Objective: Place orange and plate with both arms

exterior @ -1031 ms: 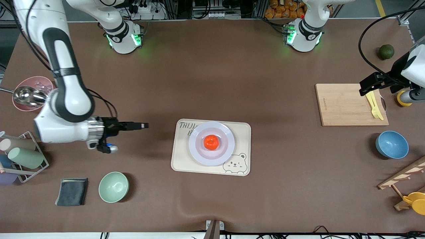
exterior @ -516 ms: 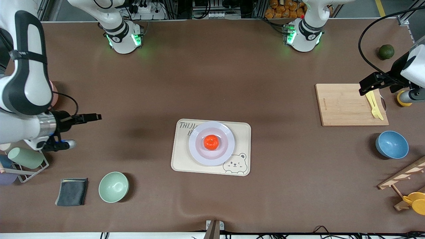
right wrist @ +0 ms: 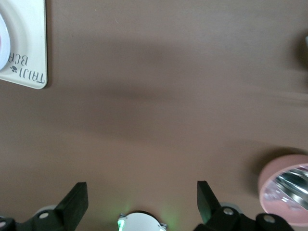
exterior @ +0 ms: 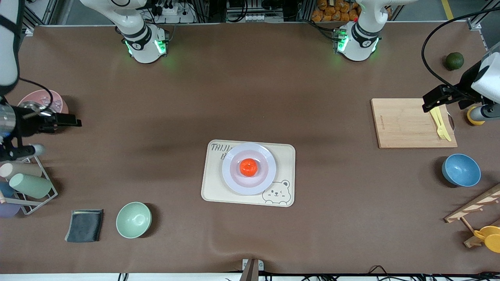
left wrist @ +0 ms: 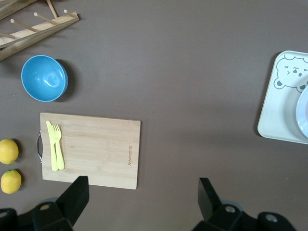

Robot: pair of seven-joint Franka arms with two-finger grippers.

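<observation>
A: Where do we stand? The orange (exterior: 248,167) sits in the shallow centre of the plate (exterior: 234,177), and the plate rests on the bear tray (exterior: 285,156) in the middle of the table, so by our reading the placing looks done

B: Agreed. Our right gripper (exterior: 66,121) is up over the table's edge at the right arm's end, just beside the pink bowl (exterior: 37,96), fingers spread wide with nothing between them. Our right wrist view shows both fingertips apart over bare mat, and only a corner of the tray off toward the table's middle

A: And our left gripper (exterior: 429,102)?

B: It hangs over the edge of the cutting board (exterior: 402,124) nearest the left arm's end, just above the yellow fork (exterior: 440,124), jaws likewise spread and empty. In our left wrist view the board lies straight ahead of the fingers, with the tray off to one side

A: So the plate lies well apart from both, between the two, toward the table's centre from either pincer

B: Yes. The plate is round, so no long axis for us to line up on. If either arm had to go back, we judge neither clearly nearer
</observation>
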